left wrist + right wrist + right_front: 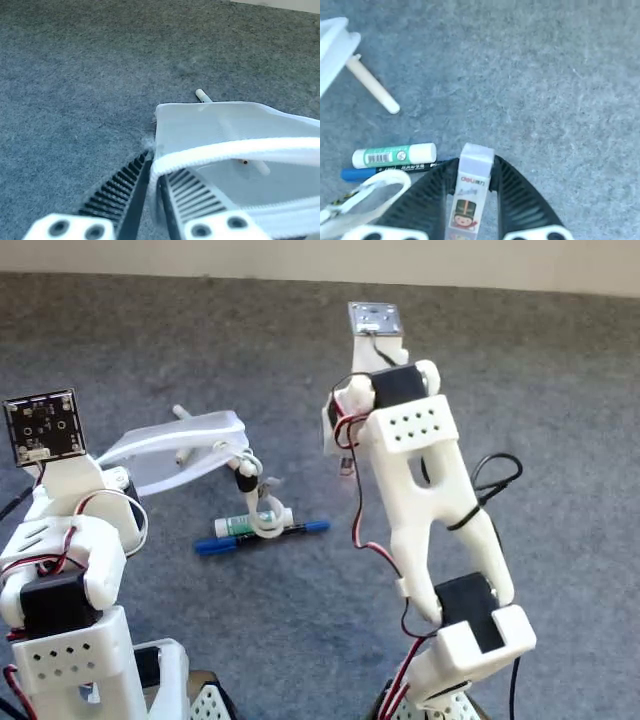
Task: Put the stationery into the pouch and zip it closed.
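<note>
My left gripper [155, 172] is shut on the rim of a translucent white pouch [225, 130], which it holds off the carpet at the left [185, 448]. A white pen [201, 94] pokes out past the pouch's far edge. My right gripper [470, 172] is shut on a white eraser [470, 187] in a printed sleeve, and hangs well above the carpet right of the pouch [345, 452]. On the carpet between the arms lie a green-and-white glue stick [248, 524] and a blue pen [262, 537]. The pouch's white strap loop [266, 523] rests over them.
Grey carpet covers the whole area, with open floor beyond and to the right of the right arm [430, 500]. The glue stick [394, 155], the blue pen [380, 172] and the white pen [372, 84] lie close to the held eraser.
</note>
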You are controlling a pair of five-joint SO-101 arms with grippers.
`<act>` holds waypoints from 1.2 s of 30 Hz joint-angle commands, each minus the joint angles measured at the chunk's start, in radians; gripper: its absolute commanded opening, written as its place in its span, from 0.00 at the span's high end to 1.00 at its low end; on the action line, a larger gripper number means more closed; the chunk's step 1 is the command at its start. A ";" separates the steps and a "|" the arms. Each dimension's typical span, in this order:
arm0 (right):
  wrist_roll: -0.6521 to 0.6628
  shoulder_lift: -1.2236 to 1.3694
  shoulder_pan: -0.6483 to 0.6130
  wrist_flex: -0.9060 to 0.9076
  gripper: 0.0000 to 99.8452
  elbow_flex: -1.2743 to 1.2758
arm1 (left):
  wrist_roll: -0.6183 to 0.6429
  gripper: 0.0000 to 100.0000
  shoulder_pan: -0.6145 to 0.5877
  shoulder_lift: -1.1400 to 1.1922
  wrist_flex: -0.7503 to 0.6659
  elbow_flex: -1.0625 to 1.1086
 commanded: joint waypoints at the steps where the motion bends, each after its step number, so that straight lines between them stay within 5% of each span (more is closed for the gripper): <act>1: -0.008 -0.079 -0.054 0.036 1.00 -0.036 | 0.006 0.99 -0.007 0.001 -0.026 -0.012; 16: -0.008 -0.208 -0.074 0.007 1.00 0.054 | 0.006 0.99 -0.005 -0.001 -0.029 0.019; 36: -0.005 -0.564 -0.191 -0.423 1.00 0.544 | 0.006 0.99 -0.005 -0.001 -0.029 0.021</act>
